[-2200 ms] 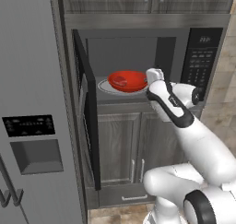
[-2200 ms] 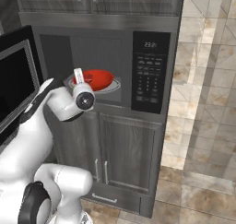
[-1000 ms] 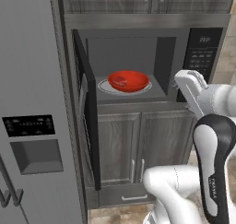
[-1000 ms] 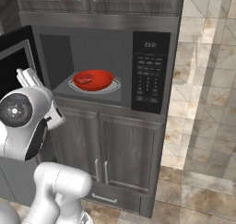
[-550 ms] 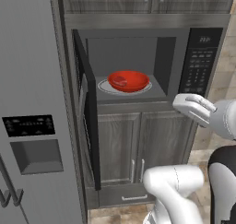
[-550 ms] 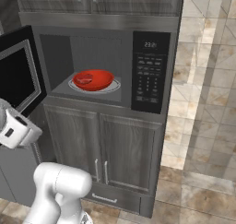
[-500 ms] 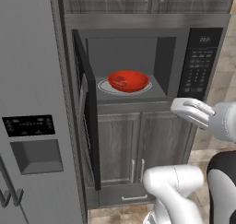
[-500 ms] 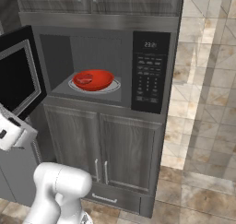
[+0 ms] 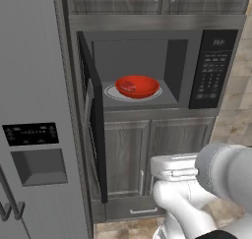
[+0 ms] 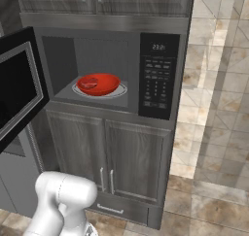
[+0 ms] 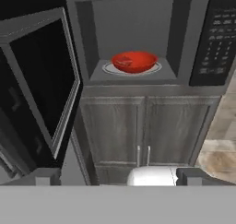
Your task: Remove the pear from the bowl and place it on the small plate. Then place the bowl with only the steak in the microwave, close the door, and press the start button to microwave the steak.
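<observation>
On your left stands the tall grey fridge [image 9: 34, 110] with its dark dispenser panel. Next, the wide dark-glass microwave door [image 11: 41, 75] hangs wide open. Inside the black and steel microwave [image 10: 109, 67], the round glossy red bowl [image 9: 137, 86] sits on the white round turntable [image 9: 110, 91], at about 12 o'clock from your hand camera. The jaws are wide open.
</observation>
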